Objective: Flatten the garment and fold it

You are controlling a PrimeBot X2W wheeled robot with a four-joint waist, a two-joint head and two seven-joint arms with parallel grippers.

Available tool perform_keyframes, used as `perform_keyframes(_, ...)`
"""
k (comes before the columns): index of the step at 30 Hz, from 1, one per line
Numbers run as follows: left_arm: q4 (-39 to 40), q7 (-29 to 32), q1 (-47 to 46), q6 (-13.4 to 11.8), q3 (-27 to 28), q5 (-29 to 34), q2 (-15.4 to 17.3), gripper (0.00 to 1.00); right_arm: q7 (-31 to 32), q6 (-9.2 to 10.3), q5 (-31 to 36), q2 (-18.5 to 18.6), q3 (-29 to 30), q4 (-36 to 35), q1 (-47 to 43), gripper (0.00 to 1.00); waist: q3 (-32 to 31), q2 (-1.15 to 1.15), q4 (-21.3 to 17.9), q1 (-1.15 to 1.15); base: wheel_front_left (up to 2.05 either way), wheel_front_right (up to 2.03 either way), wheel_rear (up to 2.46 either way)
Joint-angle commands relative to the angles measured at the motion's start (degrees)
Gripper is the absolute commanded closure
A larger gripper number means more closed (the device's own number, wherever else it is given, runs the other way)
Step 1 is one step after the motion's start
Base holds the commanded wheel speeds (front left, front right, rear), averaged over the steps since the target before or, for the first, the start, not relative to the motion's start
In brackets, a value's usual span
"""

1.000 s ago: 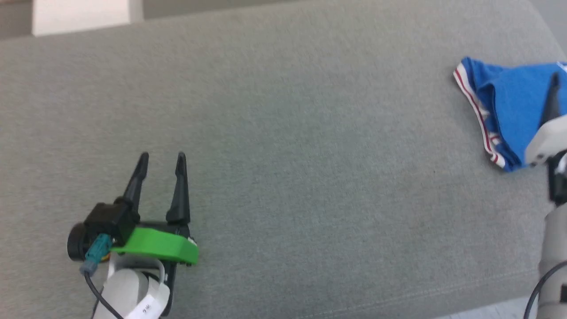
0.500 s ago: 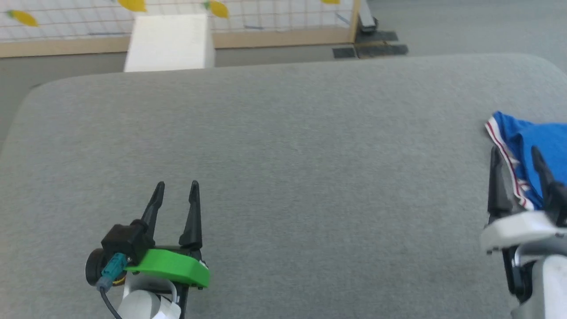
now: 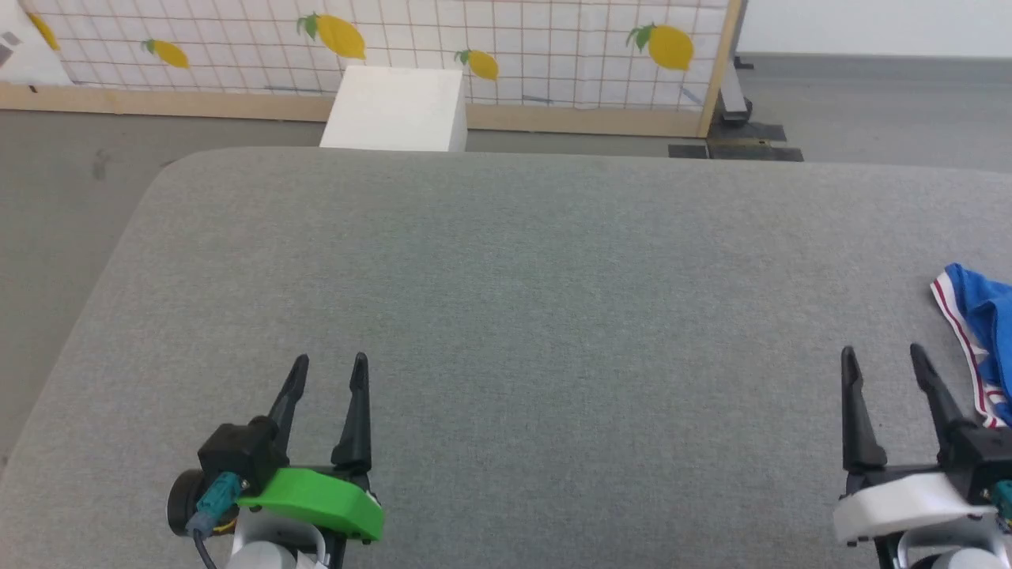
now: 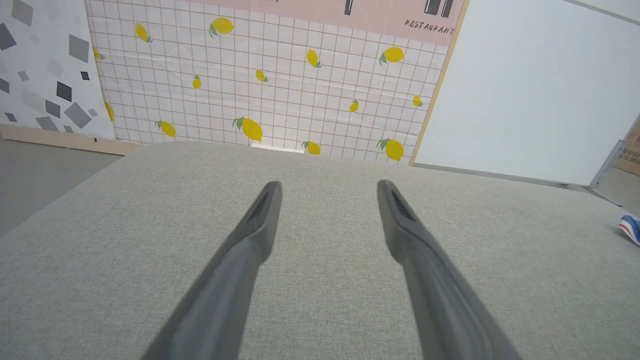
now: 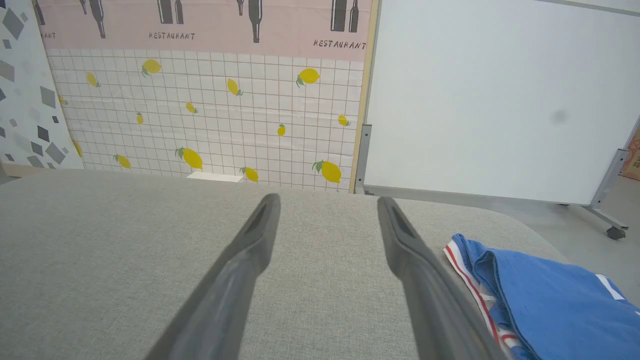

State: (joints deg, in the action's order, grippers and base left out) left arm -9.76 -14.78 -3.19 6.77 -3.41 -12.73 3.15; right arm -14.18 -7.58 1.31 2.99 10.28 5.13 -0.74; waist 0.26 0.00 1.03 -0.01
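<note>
One garment (image 3: 988, 310) lies beside the right hand (image 3: 881, 352).

Looks along the left claw (image 4: 328, 185), dark fingers (image 4: 250, 240) spread wide, above a grey fabric-covered tabletop (image 4: 100, 250). Catches a sliver of the blue garment (image 4: 631, 227) with red-and-white trim at the far right edge, well apart from the claw. Faces a lemon-print grid panel (image 4: 280, 100), with a grey-speckled panel (image 4: 40, 75) at left, a pink band (image 4: 380, 10) lettered RESTAURANT above and a plain white board (image 4: 525, 90) at right.
</note>
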Motion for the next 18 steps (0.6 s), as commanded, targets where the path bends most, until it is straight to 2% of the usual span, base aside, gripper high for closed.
perform_keyframes(1, -0.21, -0.21, 0.97, 0.06, -0.33, -0.53, -0.25, 0.00, -0.45, 0.09, -0.75, -0.10, -0.44, -0.40, -1.18, 0.00, -0.57, 0.00, 0.64, 0.01, 0.00, 0.00, 0.00)
perform_keyframes(18, -0.52, -0.21, 1.61, -1.06, -2.16, -1.80, -0.26, 0.00, -0.80, 0.09, -4.63, -0.11, -2.60, -0.70, -4.21, 0.00, -1.00, 0.00, 1.57, 0.01, 0.00, 0.00, 0.00)
